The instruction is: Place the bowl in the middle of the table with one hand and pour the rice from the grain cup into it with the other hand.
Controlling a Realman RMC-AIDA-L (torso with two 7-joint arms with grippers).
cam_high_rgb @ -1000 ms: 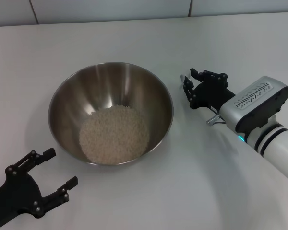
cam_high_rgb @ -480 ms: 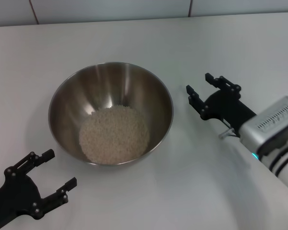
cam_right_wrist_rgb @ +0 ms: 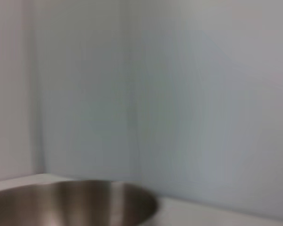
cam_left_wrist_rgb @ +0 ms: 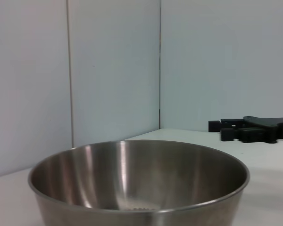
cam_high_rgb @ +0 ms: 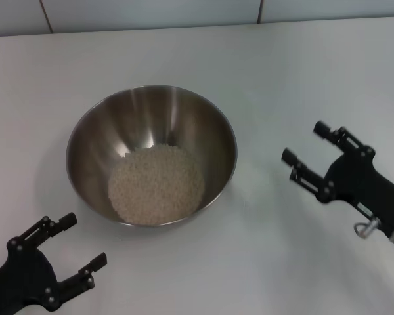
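Where the white table [cam_high_rgb: 269, 59] meets the rear of the scene, a pale tiled wall [cam_high_rgb: 151, 13] rises, its dark joints visible along the top of the head view; the wrist views show the same pale grey panels with vertical seams behind the work. The tabletop is smooth and plain. The bowl [cam_high_rgb: 151, 155] stands upright near the middle of the table, its brushed steel interior holding the rice [cam_high_rgb: 156, 184], which lies as a pale mound against the bottom and near side. The left gripper [cam_high_rgb: 58, 252] sits at the near left edge, close to the bowl but apart from it, fingers spread and holding nothing. The right gripper [cam_high_rgb: 308, 146] is to the right of the bowl, clear of its rim, fingers likewise spread and empty. The grain cup appears in no view.
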